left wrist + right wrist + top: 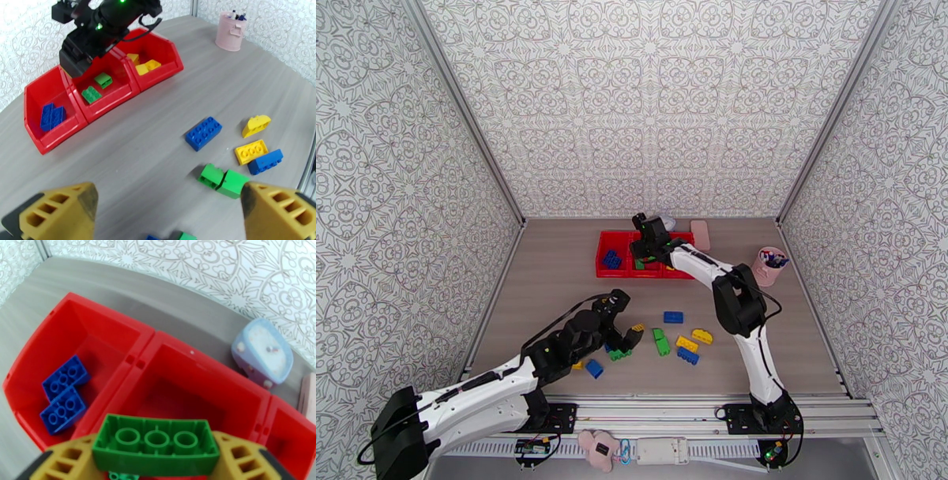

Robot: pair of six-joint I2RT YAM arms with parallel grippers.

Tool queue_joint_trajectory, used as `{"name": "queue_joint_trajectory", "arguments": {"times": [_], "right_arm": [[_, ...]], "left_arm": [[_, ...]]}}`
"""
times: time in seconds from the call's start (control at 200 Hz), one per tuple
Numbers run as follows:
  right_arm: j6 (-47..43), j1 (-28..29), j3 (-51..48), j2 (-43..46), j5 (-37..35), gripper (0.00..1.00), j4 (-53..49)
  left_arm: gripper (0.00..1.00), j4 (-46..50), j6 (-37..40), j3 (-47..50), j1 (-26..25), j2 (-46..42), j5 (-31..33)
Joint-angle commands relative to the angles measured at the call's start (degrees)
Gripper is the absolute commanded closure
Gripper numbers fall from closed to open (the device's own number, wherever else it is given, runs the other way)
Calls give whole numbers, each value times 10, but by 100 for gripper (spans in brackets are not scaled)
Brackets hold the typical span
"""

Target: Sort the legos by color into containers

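Above the middle container (209, 368) at the desk's (553, 292) 12 o'clock, the right hand (647, 249) pinches a green lego (156, 439). The left hand (169, 197) gapes wide, empty, over loose legos (203, 133) near 6 o'clock.

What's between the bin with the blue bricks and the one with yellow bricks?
The middle red bin, holding two green bricks; the left wrist view shows it.
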State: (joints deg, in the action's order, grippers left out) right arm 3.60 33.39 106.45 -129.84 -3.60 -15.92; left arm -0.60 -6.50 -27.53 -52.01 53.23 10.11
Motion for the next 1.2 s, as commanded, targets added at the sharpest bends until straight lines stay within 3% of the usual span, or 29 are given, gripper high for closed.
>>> {"name": "queue_joint_trajectory", "arguments": {"times": [0.0,0.22,0.4,0.65,0.84,1.195], "right_arm": [[7,0,5,23,22,25,-11],[13,0,-134,146,43,13,52],[-8,7,-271,263,79,9,102],[-25,50,-408,382,90,8,128],[6,64,-483,425,82,7,155],[20,64,-521,442,75,7,154]], "left_arm": [[0,25,-30,-16,6,-11,37],[0,107,-137,-30,24,-26,120],[0,237,-282,-41,83,-38,148],[0,399,-402,-55,130,-50,162],[4,472,-436,-47,135,-29,129],[18,491,-433,-10,143,-2,68]]}}
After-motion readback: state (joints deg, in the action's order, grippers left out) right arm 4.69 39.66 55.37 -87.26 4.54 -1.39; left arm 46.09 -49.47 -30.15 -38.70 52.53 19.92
